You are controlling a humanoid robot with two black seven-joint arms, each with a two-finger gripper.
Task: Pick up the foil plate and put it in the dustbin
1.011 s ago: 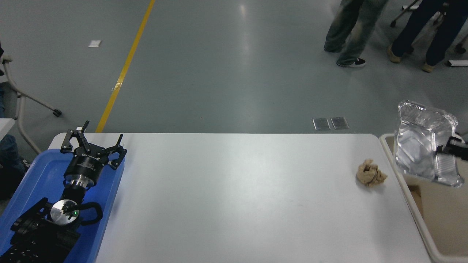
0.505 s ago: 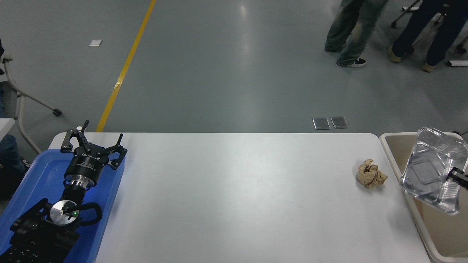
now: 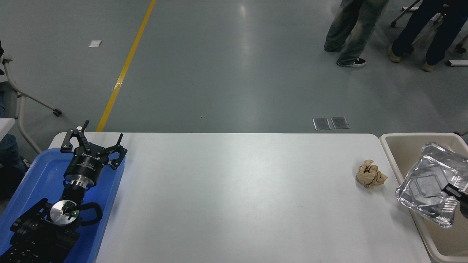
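Foil plate (image 3: 426,182): shiny silver, ribbed sides, an embossed diamond-like outline seen on the bottom. Dustbin (image 3: 398,149): beige/cream, plain, no pattern. Paper ball (image 3: 371,174): crumpled, tan-brown w/ darker creases. Table (image 3: 237,197): white, plain, soft grey glare across the middle. Tray (image 3: 33,175) at the left: bright blue. Left gripper (image 3: 93,144): black, w/ a silver metal disc and a small green light seen on the arm behind it. Right gripper (image 3: 453,190): black. Floor: grey-green, glossy, crossed by a yellow line (image 3: 124,67); 2 silvery plates (image 3: 331,123) are set in it.
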